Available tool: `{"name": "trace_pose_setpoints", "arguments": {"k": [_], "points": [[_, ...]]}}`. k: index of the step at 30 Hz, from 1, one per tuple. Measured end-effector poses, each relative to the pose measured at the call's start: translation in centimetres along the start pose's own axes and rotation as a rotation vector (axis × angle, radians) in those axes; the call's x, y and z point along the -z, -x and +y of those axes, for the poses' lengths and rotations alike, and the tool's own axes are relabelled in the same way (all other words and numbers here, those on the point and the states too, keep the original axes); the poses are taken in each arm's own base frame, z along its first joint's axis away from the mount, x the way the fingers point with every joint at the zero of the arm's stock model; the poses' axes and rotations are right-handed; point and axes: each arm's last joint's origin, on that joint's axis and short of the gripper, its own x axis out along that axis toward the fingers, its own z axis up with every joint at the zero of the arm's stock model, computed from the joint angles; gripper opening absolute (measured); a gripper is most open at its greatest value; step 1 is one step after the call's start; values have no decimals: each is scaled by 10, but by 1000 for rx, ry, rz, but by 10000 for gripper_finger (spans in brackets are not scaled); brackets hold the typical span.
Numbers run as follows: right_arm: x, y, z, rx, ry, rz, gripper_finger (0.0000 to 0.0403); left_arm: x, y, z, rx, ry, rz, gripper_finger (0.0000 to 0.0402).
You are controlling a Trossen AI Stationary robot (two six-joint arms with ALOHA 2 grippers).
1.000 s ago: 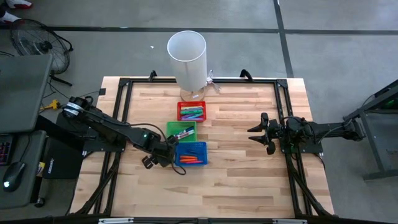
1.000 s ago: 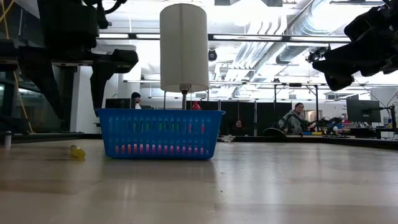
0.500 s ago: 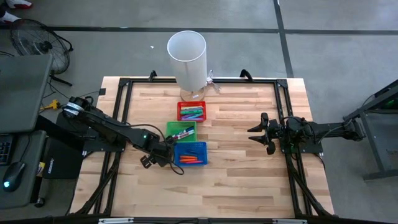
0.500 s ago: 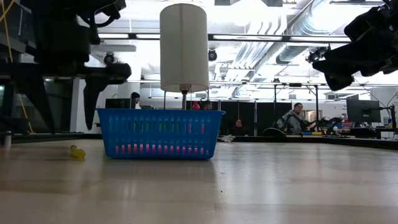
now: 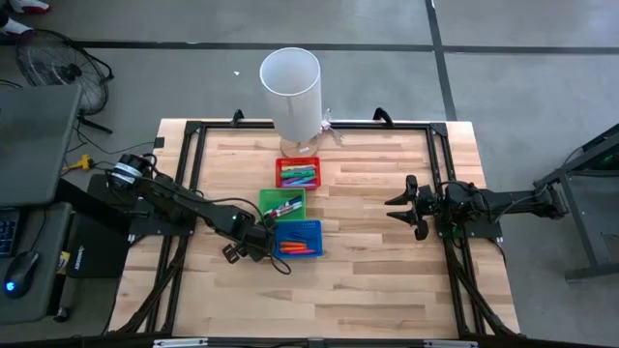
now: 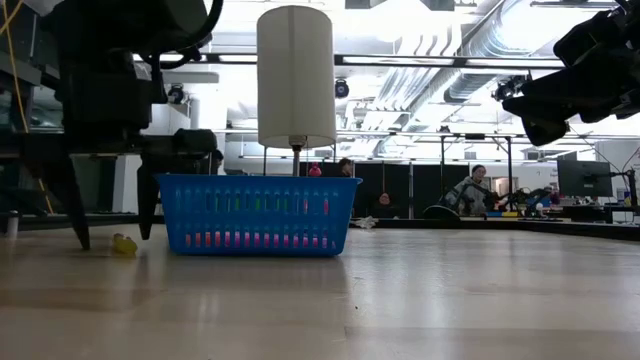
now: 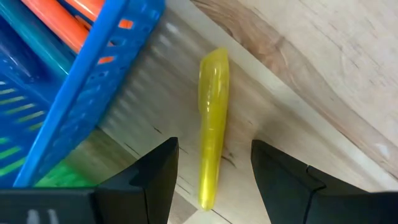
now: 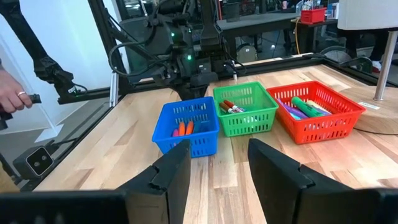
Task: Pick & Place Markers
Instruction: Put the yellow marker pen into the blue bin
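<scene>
One loose marker: you have a yellow pen-like plastic marker (image 7: 212,127) lying flat on the wooden table (image 5: 387,290), just outside the blue slatted plastic bin (image 5: 297,238), on that bin's side toward the table's left edge.
Two fingers, left gripper (image 7: 214,177): they stand apart, one on each side of the yellow marker, and neither touches it as far as the wrist view shows.
Direction from fingers: the marker sits in the gap between the fingers, its near end well in between them and the rest reaching out past the tips.
Long axis: it runs roughly along the left gripper's reach, not across the gap, and roughly parallel to the blue bin's wall, so your closing stroke would meet its sides.
Height: in the low view the fingers come down almost to the table top on either side of the marker (image 6: 124,243).
Nearer arm: the left arm is at the marker; the right gripper (image 5: 406,206) hangs near the table's right edge, well apart, fingers spread and holding nothing.
Clearance: the blue bin wall lies just beside one finger, so I judge you should watch for a snag there.
Other markers: the rest lie in the blue bin, the green slatted plastic bin (image 5: 282,203) and the red slatted plastic bin (image 5: 298,173).
</scene>
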Motion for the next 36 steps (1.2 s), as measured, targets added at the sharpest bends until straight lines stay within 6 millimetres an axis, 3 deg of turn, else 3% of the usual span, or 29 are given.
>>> {"name": "trace_pose_setpoints", "arguments": {"k": [36], "points": [[0,0,0,0,1,-1,149,3,-18,-4,154,120,66,184]]}}
